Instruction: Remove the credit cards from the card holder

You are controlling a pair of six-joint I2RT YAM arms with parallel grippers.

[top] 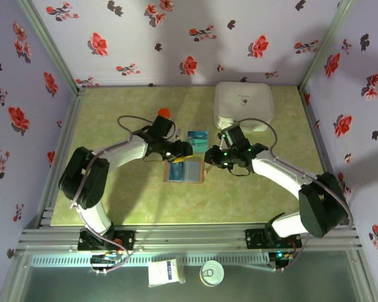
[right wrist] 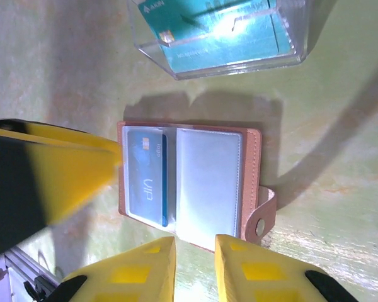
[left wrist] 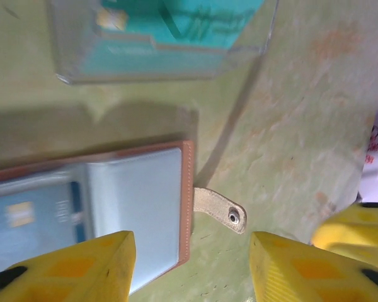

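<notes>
Flowered booth from above.
I see lilac walls with red flowers, a pale green table, metal rails.

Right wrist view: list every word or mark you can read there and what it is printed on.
"UIP", sideways, on the blue card in the open brown leather wallet.
"AION", roughly, on the teal card in the clear plastic box; blurred.
Smaller print on both cards: too small to read.
</notes>
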